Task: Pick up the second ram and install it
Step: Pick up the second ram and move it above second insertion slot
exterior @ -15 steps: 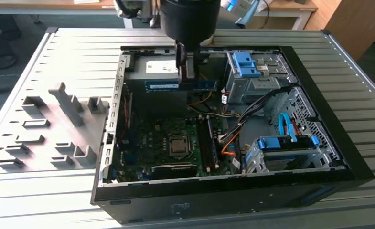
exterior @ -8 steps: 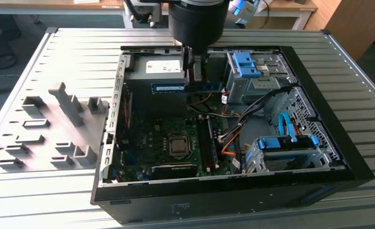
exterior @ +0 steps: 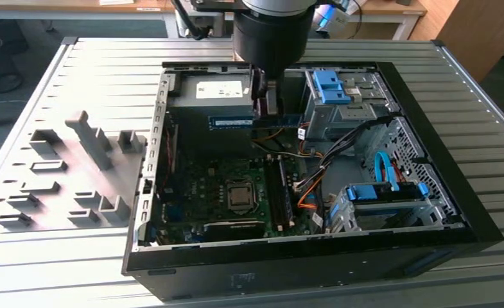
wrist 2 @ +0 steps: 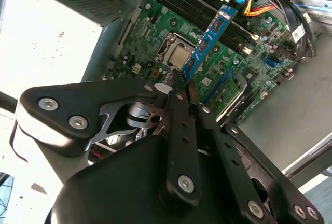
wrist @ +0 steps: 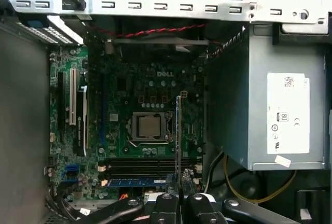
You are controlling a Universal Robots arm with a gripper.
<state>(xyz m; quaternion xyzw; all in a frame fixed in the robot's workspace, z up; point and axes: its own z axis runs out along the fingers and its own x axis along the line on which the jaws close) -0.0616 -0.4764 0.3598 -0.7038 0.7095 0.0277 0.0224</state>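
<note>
On the exterior view's left, grey holder blocks (exterior: 72, 167) stand on the desk (exterior: 54, 269). Moving across, there's the second ram (exterior: 233, 121), hanging above the open computer case (exterior: 160, 160) and pinched in the end effector (wrist 2: 182, 85), jaws narrow on the board. It looks crosswise to the memory slots (wrist: 140, 163), so I'd say square it up parallel, match the notch, then press straight down with no tilt. Hard to read are the slot latches, open or closed, and where the notch sits. The arm's dark body covers the grip in the exterior view.
</note>
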